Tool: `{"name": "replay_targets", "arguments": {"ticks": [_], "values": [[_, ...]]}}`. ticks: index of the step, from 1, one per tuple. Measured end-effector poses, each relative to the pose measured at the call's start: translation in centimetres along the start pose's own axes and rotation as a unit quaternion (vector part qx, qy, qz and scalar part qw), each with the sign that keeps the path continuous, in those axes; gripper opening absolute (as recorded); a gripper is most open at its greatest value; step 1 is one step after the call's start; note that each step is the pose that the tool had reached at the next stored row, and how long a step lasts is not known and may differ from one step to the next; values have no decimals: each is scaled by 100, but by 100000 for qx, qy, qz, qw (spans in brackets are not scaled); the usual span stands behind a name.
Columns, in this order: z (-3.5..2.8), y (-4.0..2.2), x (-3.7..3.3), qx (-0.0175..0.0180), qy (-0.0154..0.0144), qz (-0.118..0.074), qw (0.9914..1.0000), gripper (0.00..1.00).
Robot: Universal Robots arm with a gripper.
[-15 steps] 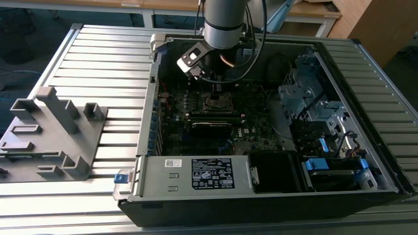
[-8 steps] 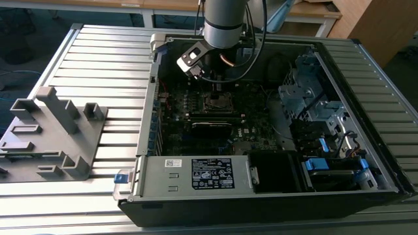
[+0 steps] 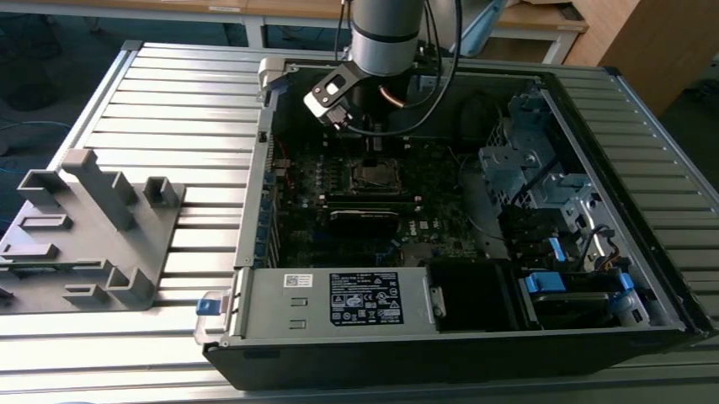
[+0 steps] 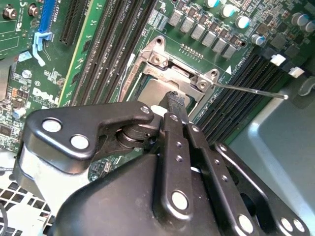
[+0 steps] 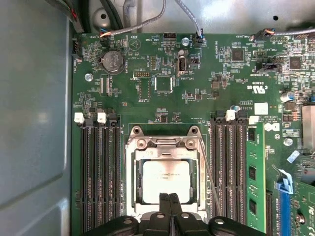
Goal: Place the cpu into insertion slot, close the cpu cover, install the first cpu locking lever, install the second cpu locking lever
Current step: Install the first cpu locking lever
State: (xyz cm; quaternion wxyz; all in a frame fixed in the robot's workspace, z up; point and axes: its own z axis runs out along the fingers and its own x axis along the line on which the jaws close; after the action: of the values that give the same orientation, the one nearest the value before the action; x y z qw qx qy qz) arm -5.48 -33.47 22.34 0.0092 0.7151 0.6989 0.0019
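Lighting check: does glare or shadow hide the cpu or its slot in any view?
Exterior view: the case interior is dim, the slot dark below the arm, while the table is bright. First wrist view: even light, pale sheen on the cpu, no hard shadow. Second wrist view: the shut gripper blocks part of the cpu, with glints on its rivets.

One edge of cpu cover (image 5: 167, 151) hidden behind gripper (image 5: 170, 196).
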Motion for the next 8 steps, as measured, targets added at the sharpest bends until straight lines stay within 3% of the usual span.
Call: {"name": "replay_targets", "arguments": {"ticks": [8], "values": [[-71,1,-1,3,-5,-2,100000,10]]}}
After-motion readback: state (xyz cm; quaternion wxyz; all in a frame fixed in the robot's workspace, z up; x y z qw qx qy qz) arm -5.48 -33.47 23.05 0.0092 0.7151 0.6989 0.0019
